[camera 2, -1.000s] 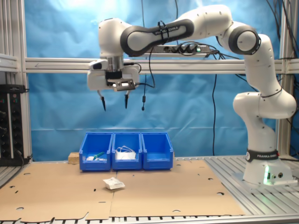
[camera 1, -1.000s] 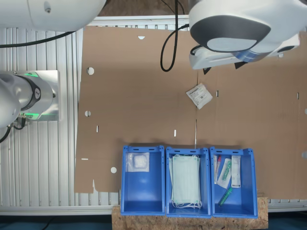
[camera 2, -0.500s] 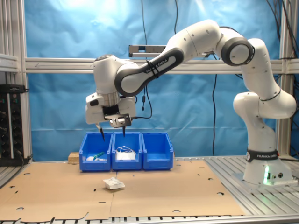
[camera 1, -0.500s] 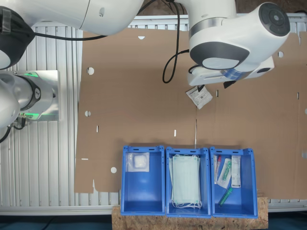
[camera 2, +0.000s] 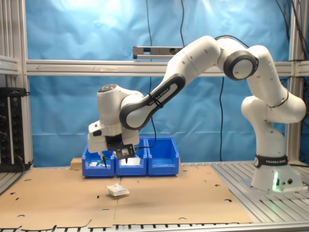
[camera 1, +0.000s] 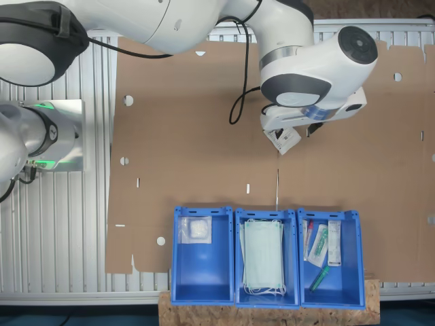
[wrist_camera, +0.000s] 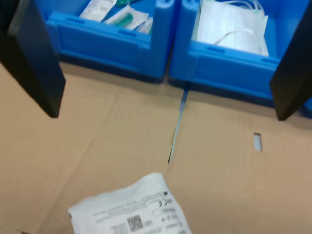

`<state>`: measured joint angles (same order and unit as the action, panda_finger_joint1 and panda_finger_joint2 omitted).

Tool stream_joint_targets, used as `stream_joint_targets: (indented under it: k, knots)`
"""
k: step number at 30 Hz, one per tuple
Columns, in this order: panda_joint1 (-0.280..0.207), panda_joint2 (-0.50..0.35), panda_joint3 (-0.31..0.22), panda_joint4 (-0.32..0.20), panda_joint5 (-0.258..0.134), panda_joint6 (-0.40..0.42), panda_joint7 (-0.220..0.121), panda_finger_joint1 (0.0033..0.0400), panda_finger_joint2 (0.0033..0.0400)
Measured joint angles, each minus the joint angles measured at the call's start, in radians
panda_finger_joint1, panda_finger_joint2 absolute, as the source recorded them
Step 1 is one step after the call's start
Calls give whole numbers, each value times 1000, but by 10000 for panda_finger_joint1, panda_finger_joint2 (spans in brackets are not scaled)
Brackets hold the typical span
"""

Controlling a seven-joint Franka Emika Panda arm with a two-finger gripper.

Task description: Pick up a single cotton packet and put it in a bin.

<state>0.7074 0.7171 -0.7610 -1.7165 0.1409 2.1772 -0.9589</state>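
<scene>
Lowered since the earlier frames: the tool [camera 2: 112, 161], now hung well above the cardboard-covered counter [camera 2: 193, 198] in the second exterior view, where a second ago it was held high above the cardboard.

Tool state: fingers [wrist_camera: 36, 58] spread wide, nothing pinched between them, as seen in the wrist view.

Cotton packet [camera 2: 118, 190]: lain flat on the counter, unmoved, slightly below the tool and toward the camera side in the second exterior view. In the first exterior view the packet [camera 1: 287, 139] is partly covered by the arm's wrist, so the tool is judged to be nearly overhead.

Orientation: roughly square, no marked long axis; turned corner-on to the row of bins, print side up [wrist_camera: 131, 214].

Offset: in the wrist view the packet lies short of the midpoint between the fingers, on the side away from the bins. A small shift away from the bins is judged necessary before closing.

Bin [camera 1: 202, 261]: the blue one holding a white square packet, at the first exterior view's left of the row, well apart from the cotton packet.
</scene>
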Motion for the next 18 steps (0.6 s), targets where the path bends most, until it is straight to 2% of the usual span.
stream_joint_targets:
  k: [7, 18]
  knots:
    - [-47, 45, 59, -1, 22, 63, 0, 400, 400]
    - [-111, 107, 128, -1, 37, 172, 0, 400, 400]
